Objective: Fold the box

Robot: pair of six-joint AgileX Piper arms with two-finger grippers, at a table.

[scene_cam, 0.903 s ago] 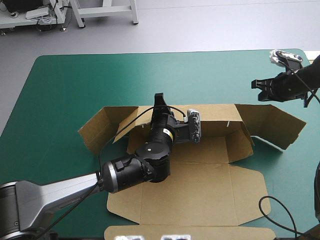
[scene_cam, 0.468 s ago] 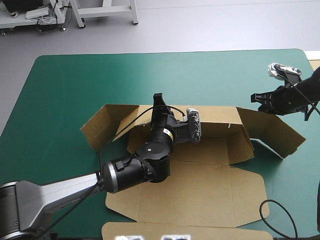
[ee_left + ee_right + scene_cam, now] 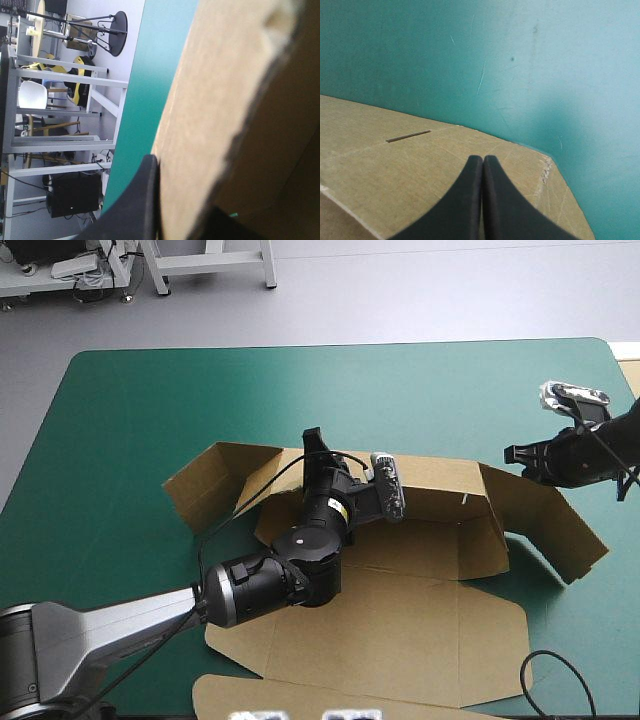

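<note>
High view first: your right gripper (image 3: 513,453), fingers pressed together, has come down from over the bare teal-green cover (image 3: 140,410) beyond the box (image 3: 420,540) to the top edge of the box's right flap (image 3: 550,520). That flap has swung round toward the box's near side. Your left gripper (image 3: 314,443) stays pinching the box's back wall (image 3: 440,478); the left wrist view shows board between its fingers. The box lies mid-table with its lid (image 3: 400,640) flat, and it has slid a little. You likely have the right flap starting inward, but nothing looks tucked yet.
</note>
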